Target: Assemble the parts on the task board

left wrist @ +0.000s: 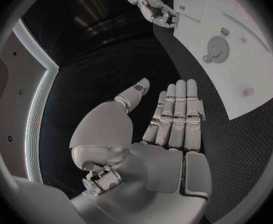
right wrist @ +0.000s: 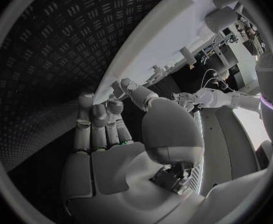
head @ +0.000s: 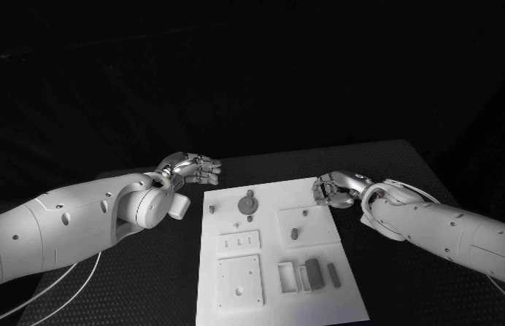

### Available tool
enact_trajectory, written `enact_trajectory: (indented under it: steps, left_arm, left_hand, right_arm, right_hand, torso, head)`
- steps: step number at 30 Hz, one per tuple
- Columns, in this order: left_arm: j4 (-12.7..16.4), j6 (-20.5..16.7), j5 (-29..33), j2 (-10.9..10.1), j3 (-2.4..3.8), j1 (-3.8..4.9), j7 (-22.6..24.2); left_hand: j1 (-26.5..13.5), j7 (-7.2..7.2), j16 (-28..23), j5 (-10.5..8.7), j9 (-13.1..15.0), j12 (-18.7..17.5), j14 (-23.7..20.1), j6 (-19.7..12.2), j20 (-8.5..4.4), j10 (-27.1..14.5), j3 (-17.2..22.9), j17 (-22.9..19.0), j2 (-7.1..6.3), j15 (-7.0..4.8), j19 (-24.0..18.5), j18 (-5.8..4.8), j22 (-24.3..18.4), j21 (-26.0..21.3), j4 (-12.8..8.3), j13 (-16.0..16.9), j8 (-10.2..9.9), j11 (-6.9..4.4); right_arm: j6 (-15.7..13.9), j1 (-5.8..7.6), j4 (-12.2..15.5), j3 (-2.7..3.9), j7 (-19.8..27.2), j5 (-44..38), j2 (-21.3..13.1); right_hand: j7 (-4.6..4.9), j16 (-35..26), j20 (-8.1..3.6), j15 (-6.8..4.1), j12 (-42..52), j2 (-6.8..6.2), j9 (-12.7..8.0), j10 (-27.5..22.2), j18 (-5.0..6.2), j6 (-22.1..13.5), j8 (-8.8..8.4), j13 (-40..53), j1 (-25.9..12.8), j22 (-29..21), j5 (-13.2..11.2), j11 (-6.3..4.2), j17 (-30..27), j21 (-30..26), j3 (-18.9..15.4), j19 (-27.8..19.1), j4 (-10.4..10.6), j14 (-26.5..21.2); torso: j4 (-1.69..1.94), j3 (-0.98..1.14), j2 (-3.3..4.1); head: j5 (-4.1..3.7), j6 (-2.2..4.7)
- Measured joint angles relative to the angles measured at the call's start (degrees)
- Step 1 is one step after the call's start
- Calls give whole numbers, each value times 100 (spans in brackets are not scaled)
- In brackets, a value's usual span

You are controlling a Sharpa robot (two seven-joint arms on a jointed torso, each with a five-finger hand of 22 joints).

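The white task board (head: 326, 304) lies mid-table. On it are a grey round disc (head: 247, 203), a small peg (head: 211, 209) near its left edge, another peg (head: 295, 233) on a raised square, and dark upright blocks (head: 312, 273) near the front. My left hand (head: 190, 169) hovers over the black table just off the board's far left corner, fingers straight and close together, holding nothing. My right hand (head: 338, 189) is at the board's far right corner, fingers loosely bent, also holding nothing. The left wrist view shows the left hand (left wrist: 167, 119) flat, with the disc (left wrist: 218, 47) beyond it.
Two white plates with holes (head: 238, 241) (head: 240, 280) sit on the board's left half, and a white bracket (head: 286, 275) stands beside the blocks. Black textured table (head: 157, 282) surrounds the board. In the right wrist view my right hand (right wrist: 111, 129) sits beside the board's edge (right wrist: 173, 30).
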Motion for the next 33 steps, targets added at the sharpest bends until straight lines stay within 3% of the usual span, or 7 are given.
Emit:
enact_trajectory:
  steps: [18,29,33]
  left_arm:
    - [7,3,-1,-4,0,0,-3]
    - [11,4,-1,-7,0,0,-8]
    - [11,4,-2,-12,0,0,-10]
  left_hand:
    - [0,21,0,0,1,0,0,-21,0,0,0,4,0,0,0,0,-1,0,0,1,0,0]
    - [0,21,0,0,1,0,0,-21,0,0,0,9,0,0,0,-1,3,0,0,1,0,0]
    - [0,21,0,0,1,0,0,-21,0,0,0,9,0,0,0,-1,3,0,0,1,0,0]
  right_arm:
    - [-58,-17,-51,0,-52,-12,57]
    - [-144,-18,-73,1,-95,-46,60]
    - [-167,-18,-73,1,-106,-62,60]
  right_hand:
    - [0,23,-50,-53,21,30,65,0,-5,0,95,-32,-30,0,0,0,-13,23,-16,51,16,55]
    - [0,44,-90,-113,21,253,168,0,-41,0,178,-75,21,0,0,0,-36,23,33,92,-1,137]
    - [0,44,-71,-112,21,273,206,0,1,1,212,-88,31,0,0,0,-38,44,44,113,-22,138]
  torso:
    - [2,2,0]
    - [-2,2,-3]
    - [-1,2,-3]
  head:
    - [15,-26]
    - [20,-34]
    - [20,-38]
